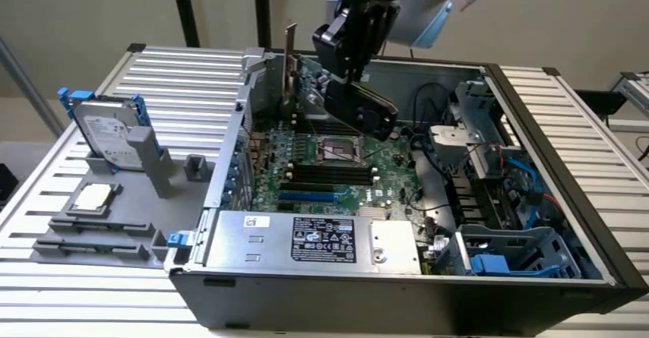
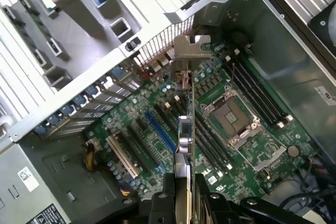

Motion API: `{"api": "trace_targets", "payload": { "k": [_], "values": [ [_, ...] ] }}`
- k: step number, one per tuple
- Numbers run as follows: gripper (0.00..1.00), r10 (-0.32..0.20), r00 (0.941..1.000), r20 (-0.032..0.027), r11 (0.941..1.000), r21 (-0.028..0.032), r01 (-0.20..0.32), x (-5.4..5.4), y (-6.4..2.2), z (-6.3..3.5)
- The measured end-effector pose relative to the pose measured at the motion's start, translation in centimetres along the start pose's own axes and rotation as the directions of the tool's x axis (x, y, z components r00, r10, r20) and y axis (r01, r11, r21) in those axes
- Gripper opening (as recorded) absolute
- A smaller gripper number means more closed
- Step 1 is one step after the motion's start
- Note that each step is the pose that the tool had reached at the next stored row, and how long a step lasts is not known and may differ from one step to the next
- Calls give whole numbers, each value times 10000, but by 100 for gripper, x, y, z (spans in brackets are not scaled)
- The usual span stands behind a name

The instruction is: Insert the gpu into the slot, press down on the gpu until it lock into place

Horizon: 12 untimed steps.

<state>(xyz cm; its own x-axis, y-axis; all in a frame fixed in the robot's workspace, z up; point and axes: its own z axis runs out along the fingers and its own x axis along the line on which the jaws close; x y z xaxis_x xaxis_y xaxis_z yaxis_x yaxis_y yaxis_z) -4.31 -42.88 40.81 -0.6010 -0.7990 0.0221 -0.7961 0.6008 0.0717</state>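
Observation:
My gripper (image 1: pixel 348 74) hangs over the open computer case, shut on the gpu (image 1: pixel 361 108). The gpu is a flat black card held tilted above the motherboard's far part, clear of the board. Its metal bracket (image 1: pixel 291 53) points up toward the case's rear wall. In the wrist view the gpu (image 2: pixel 185 135) shows edge-on, running from its bracket (image 2: pixel 191 48) down to my gripper (image 2: pixel 185 199), with one finger on each side. The slot (image 1: pixel 306 198) is a bright-blue strip on the motherboard's near part, close to the power supply. It is bare, and in the wrist view the slot (image 2: pixel 160 132) lies just beside the card's edge.
A silver labelled power supply (image 1: pixel 304 239) fills the case's near side. The CPU socket (image 1: pixel 340 150) and black memory slots (image 1: pixel 330 175) lie between card and slot. Cables and a blue drive cage (image 1: pixel 507 256) crowd the exterior view's right. A hard drive (image 1: pixel 106 134) stands outside the case.

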Motion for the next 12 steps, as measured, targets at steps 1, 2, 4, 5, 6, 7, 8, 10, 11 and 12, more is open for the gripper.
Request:
{"api": "trace_targets", "payload": {
  "k": [1,2,4,5,6,7,8,10,11,12],
  "values": [
    [26,-196,9998,-9,9998,10,196,0,-1,9],
    [26,-369,9993,-18,9993,19,369,0,-1,18],
    [26,-727,9973,-36,9973,37,727,0,-2,34],
    [26,-918,9958,-46,9958,46,918,-1,-3,43],
    [26,-1097,9939,-56,9939,54,1097,-1,-4,51],
    [26,-1274,9918,-67,9918,62,1275,-1,-4,59],
    [26,-1458,9893,-77,9893,70,1459,-1,-5,68],
    [26,-1812,9834,-97,9834,86,1813,-2,-6,84],
    [26,-1993,9799,-109,9799,93,1994,-2,-7,92],
    [26,-2169,9761,-119,9761,99,2170,-2,-7,100]
  ]
}}
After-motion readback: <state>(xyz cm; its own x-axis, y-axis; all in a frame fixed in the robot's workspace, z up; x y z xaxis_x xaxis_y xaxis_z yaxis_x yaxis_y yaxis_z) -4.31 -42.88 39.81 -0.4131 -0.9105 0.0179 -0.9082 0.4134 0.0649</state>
